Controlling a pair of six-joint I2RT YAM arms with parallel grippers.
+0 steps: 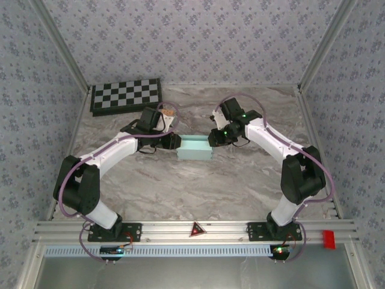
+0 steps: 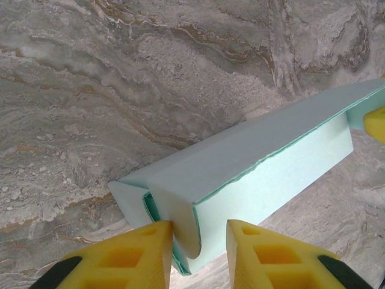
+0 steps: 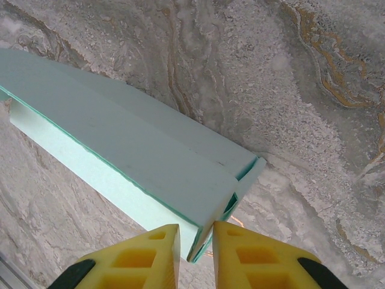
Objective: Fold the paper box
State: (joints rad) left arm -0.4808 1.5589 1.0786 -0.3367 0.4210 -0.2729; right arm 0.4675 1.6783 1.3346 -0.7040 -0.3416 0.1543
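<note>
The paper box (image 1: 195, 148) is a pale cyan, long rectangular box lying on the marble table between the two arms. My left gripper (image 1: 175, 142) is at its left end. In the left wrist view the box (image 2: 264, 150) runs away to the upper right. Its rounded end flap (image 2: 183, 223) sits between the yellow fingers of that gripper (image 2: 200, 224), touching the left one, with a gap to the right one. My right gripper (image 1: 213, 139) is at the box's right end. There the box (image 3: 120, 144) has its end edge between the narrowly parted fingers of that gripper (image 3: 197, 226).
A black-and-white checkerboard (image 1: 126, 95) lies at the back left of the table. A small red block (image 1: 328, 238) sits on the rail at the near right. Patterned walls close in the left, back and right sides.
</note>
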